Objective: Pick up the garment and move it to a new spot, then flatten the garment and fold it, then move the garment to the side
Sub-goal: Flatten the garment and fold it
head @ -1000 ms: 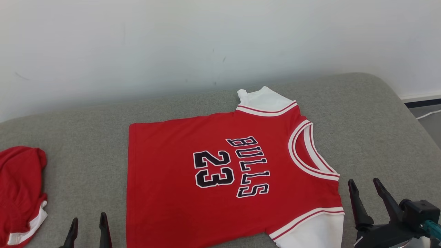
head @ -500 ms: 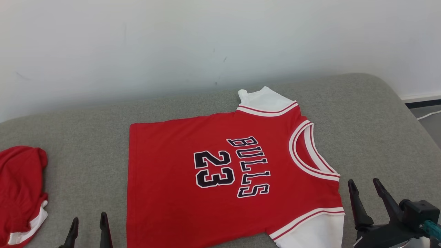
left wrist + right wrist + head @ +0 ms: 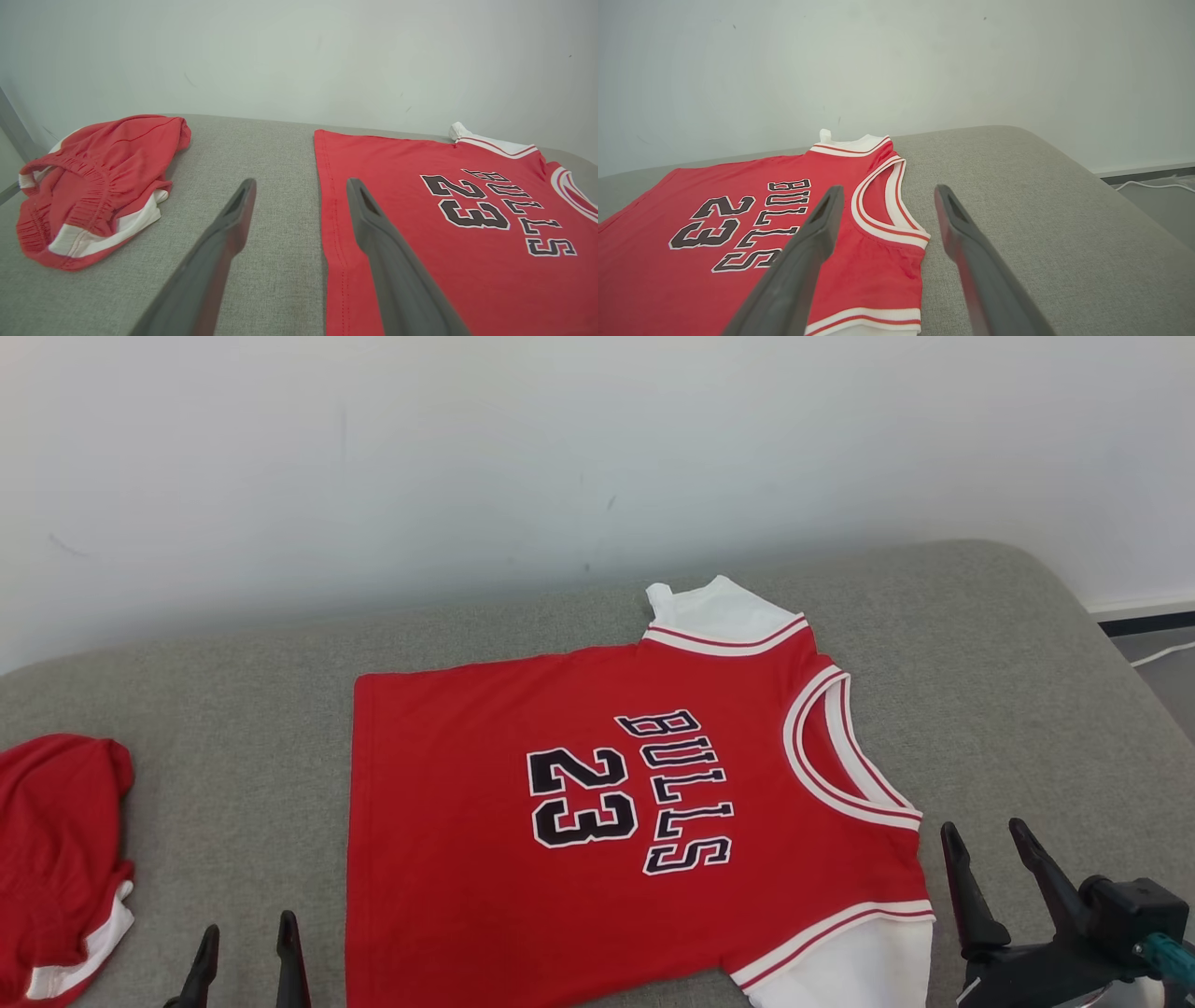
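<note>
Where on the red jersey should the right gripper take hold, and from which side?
Probably the near shoulder, between neckline and white sleeve, coming from the right of the jersey. It lies flat with its neck end toward the open right gripper, so that edge is closest.

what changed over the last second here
Only the head camera shifted slightly; nothing was taken hold of or let go. The red fabric jersey with white sleeves stays flat on the grey cushion, left tool and right tool open beside it.
</note>
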You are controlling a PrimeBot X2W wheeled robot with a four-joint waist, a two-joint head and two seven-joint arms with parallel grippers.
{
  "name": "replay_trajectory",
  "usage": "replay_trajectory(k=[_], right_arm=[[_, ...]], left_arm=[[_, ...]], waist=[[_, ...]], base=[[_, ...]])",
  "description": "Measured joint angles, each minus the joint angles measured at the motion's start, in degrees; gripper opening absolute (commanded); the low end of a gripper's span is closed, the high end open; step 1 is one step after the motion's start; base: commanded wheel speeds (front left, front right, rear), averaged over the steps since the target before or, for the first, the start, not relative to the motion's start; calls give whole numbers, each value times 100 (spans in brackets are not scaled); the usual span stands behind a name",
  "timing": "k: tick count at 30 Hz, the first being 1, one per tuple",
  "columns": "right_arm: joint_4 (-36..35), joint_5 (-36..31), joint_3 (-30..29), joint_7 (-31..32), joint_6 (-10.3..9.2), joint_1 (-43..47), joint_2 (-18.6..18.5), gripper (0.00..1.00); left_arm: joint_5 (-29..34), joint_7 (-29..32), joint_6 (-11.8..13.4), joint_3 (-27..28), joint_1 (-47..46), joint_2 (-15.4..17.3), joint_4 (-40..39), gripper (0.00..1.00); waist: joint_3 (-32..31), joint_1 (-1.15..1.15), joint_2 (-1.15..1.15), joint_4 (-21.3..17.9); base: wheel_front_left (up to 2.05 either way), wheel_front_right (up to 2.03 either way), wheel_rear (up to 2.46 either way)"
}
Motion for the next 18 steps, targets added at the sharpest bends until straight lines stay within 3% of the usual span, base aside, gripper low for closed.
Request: replay_trajectory(k=[8,18], right_arm=[[-16,-42,24,98,0,-13,-23,100],[196,194,371,1141,8,81,-31,100]], left_arm=[[22,172,-33,-67,-3,43,-40,100],[-533,1058,-584,-290,-2,21,374,100]], waist=[[-31,0,0,13],[-33,0,0,21]], base=[[0,0,0],[0,0,0]])
